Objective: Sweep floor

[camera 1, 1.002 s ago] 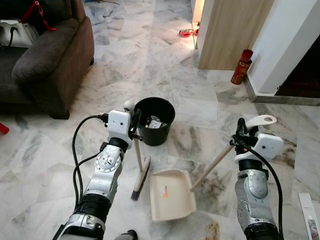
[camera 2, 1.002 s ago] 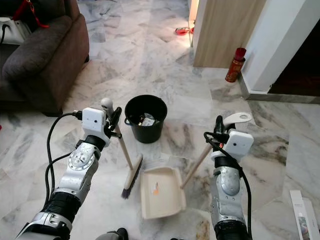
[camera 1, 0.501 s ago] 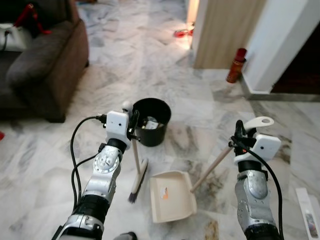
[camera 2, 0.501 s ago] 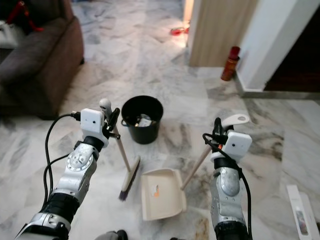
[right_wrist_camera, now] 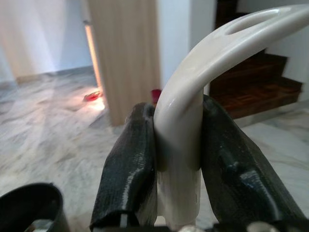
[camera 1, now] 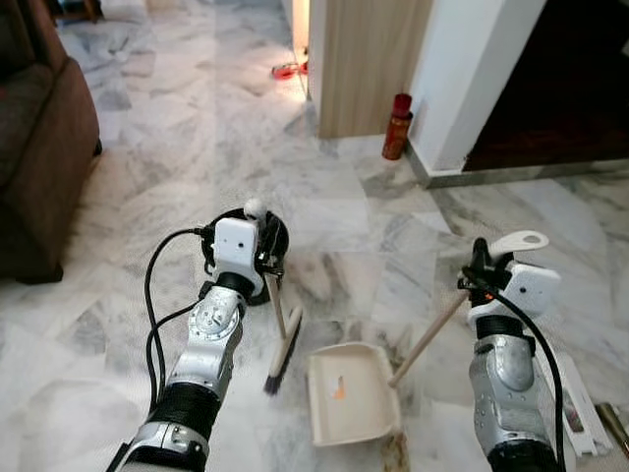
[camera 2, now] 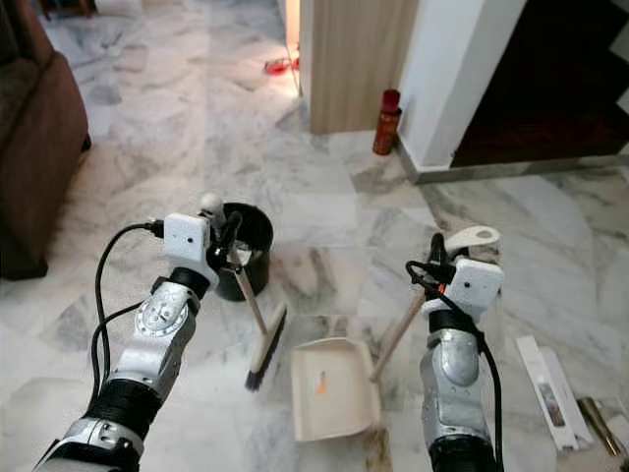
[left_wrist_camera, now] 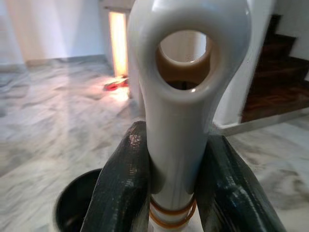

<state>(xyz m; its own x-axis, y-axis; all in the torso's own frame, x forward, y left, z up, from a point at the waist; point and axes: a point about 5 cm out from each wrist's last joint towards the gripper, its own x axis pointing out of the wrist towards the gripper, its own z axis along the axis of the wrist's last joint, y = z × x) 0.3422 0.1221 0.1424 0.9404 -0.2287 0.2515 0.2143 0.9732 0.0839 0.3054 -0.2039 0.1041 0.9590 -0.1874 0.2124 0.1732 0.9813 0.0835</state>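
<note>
While both arms reach over the marble floor (camera 1: 147,324):
Left end effector (camera 1: 263,258): clamped on broom (camera 1: 283,329) handle.
Right end effector (camera 1: 479,273): clamped on dustpan (camera 1: 349,393) handle.
Bucket (camera 2: 246,258): just behind broom.

Grey-veined marble floor (camera 1: 147,128), brown sofa (camera 1: 39,147), wooden stairs (right_wrist_camera: 251,87).

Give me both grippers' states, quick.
Left gripper: shut on the broom handle.
Right gripper: shut on the dustpan handle.
</note>
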